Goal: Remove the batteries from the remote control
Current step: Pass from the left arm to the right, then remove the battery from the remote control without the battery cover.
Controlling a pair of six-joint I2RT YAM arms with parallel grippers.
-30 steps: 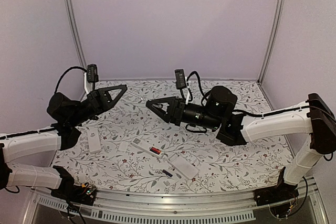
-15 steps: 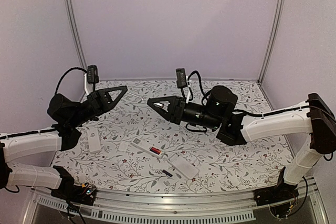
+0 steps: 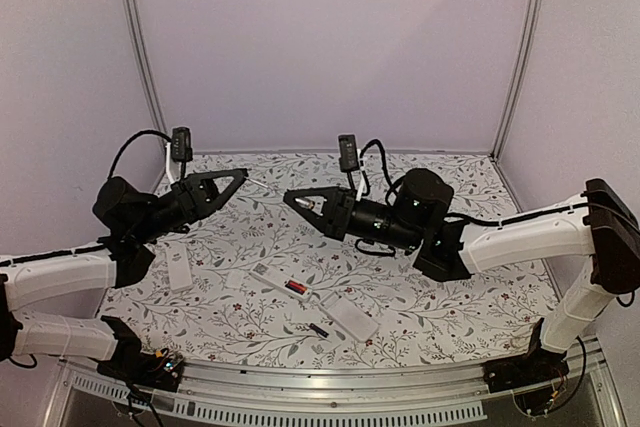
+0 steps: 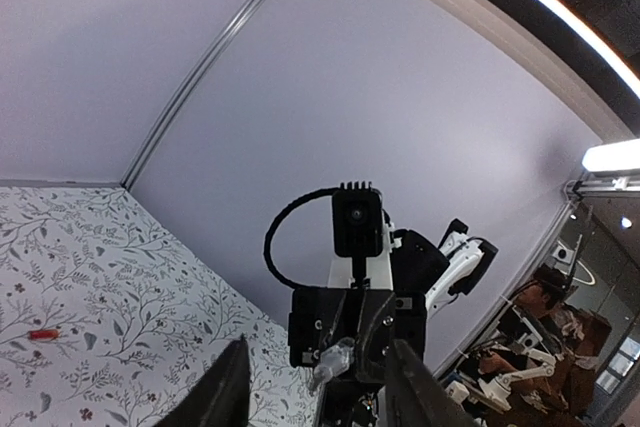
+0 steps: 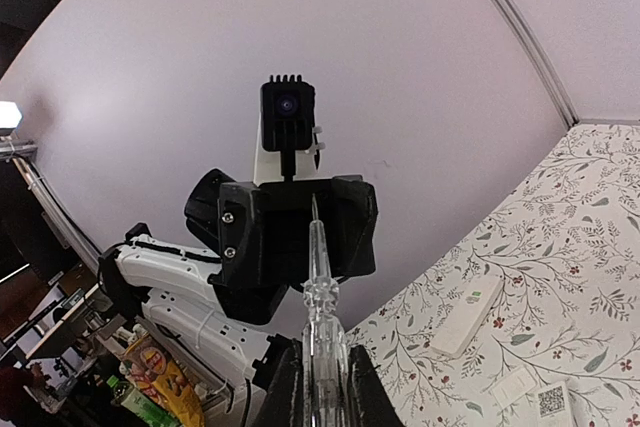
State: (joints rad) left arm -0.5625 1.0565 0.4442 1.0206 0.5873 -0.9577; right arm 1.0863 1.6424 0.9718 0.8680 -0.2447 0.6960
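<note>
**Remote** (image 3: 278, 280). Lies flat on the desk (image 3: 450, 297), towards its near edge and about midway between the two arm bases. The back is open and faces up. In the top view its long axis runs diagonally, from far-left to near-right.

**Batteries.** A red battery (image 3: 297, 288) sits in the remote's open bay, at the near-right end and in line with the long axis. A dark battery (image 3: 318, 330) lies loose on the desk, nearer the bases than the remote and just beside a white cover (image 3: 350, 316). Whether a second cell shares the bay cannot be told.

**Right hand** (image 3: 293, 199). Raised over the desk and pointing left. It is pressed together on a thin clear-handled tool (image 5: 322, 297), whose shaft reaches towards the other hand.

**Left hand** (image 3: 238, 180). Raised and pointing right, tip to tip with the right hand. It is spread; the tool's shaft runs into the gap and seems to touch neither side.

**Governing relation.** The red battery lies below both hands and back towards the bases. The right hand is the nearer and carries the tool. To reach the bay it would likely have to tip the tool from level to downward and meet the cell across the remote's diagonal.
</note>
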